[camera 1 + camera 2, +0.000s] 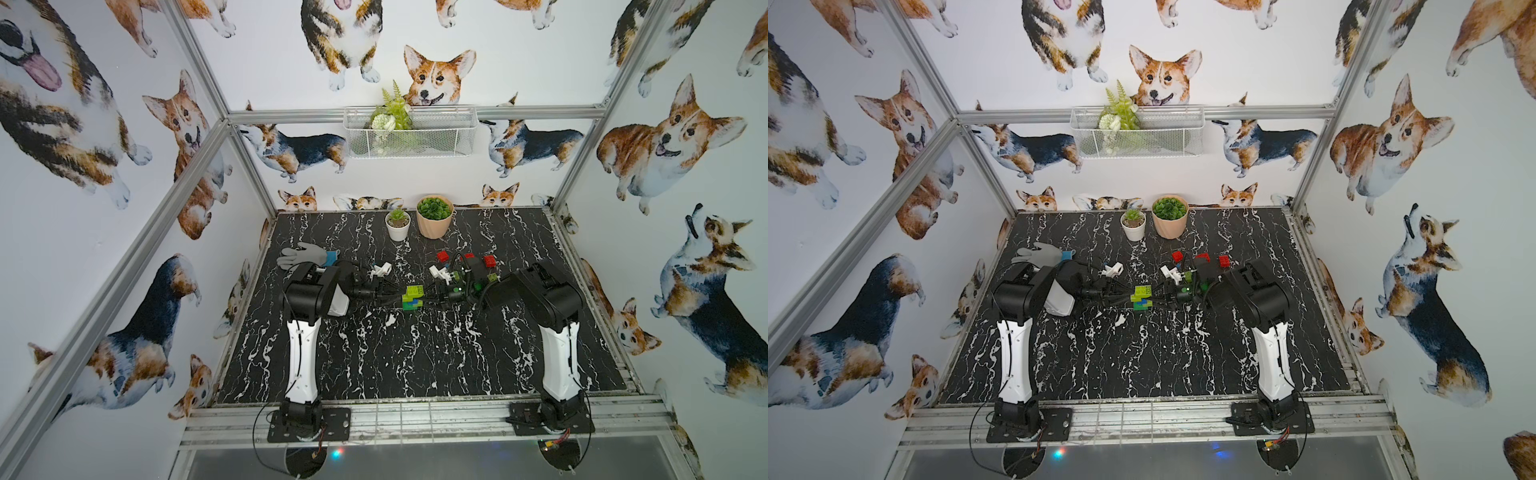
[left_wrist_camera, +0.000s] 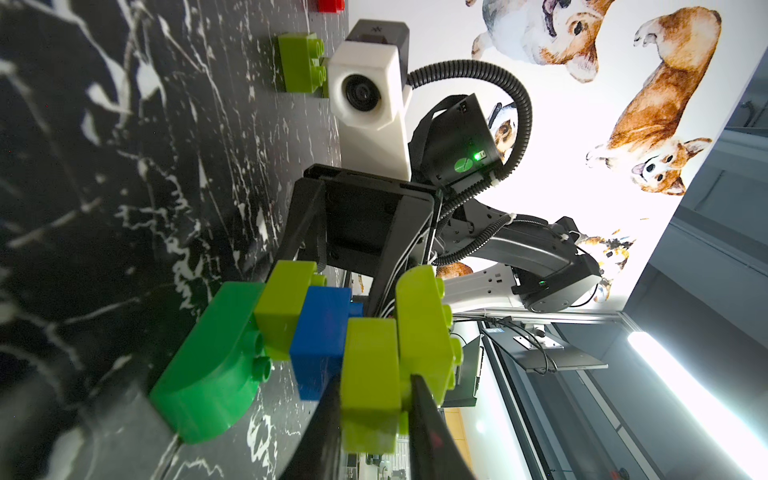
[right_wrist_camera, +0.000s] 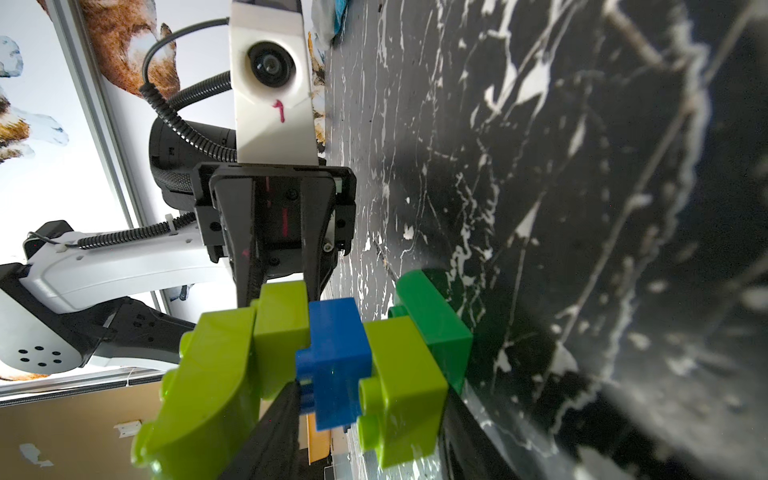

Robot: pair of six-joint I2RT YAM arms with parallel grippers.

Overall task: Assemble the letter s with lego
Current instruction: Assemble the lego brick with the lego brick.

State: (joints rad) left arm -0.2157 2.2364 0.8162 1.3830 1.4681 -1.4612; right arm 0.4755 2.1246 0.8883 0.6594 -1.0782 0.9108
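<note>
A five-brick stack (image 1: 413, 298) stood mid-surface (image 1: 415, 365): dark green at the base, then lime, blue, lime and a curved lime cap, each layer offset. By my reading the S was well advanced, perhaps nearly whole.

Three red bricks (image 1: 443, 255) and two lime bricks (image 1: 457, 275) lay loose at the far right, not yet joined.

The right gripper (image 3: 374, 390) grasped the stack across its blue and lower lime layers. The left gripper (image 2: 374, 380) had its fingers (image 2: 328, 415) on either side of the upper lime brick; whether they pressed or had slackened I could not tell.

The right arm hung over the loose bricks, partly hiding them, and both grippers crowded the stack. A glove (image 1: 305, 255) and two pots (image 1: 434, 216) sat well apart, out of the way.
</note>
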